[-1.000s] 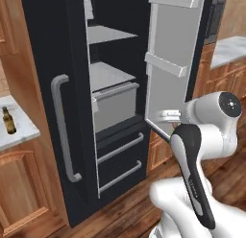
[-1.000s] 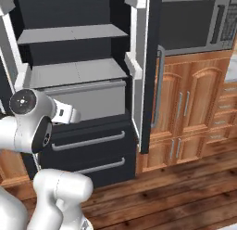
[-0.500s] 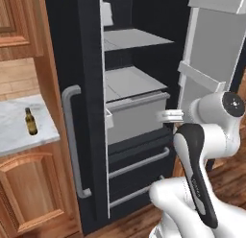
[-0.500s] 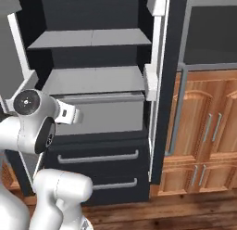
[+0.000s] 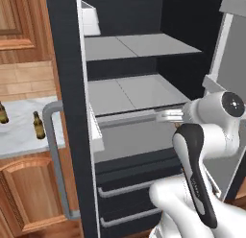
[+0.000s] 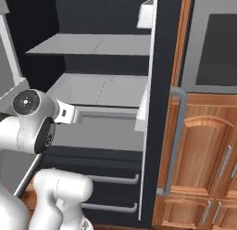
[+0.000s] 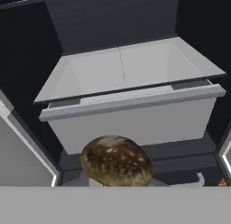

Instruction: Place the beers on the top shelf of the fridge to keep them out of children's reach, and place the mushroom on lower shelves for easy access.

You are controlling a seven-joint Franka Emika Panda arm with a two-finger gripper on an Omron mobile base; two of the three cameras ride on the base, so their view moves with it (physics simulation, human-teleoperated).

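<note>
One mushroom (image 7: 116, 161) is clamped in our gripper (image 7: 116, 184); the lower shelves (image 7: 122, 67) lie straight ahead, slightly above.

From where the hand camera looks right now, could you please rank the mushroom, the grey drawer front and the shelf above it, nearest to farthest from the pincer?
1. Mushroom, right at the pincer, bottom centre.
2. Grey drawer, just beyond it, across the middle.
3. Lower shelf, above and behind the drawer, deepest in the fridge.

no legible text anywhere
</note>
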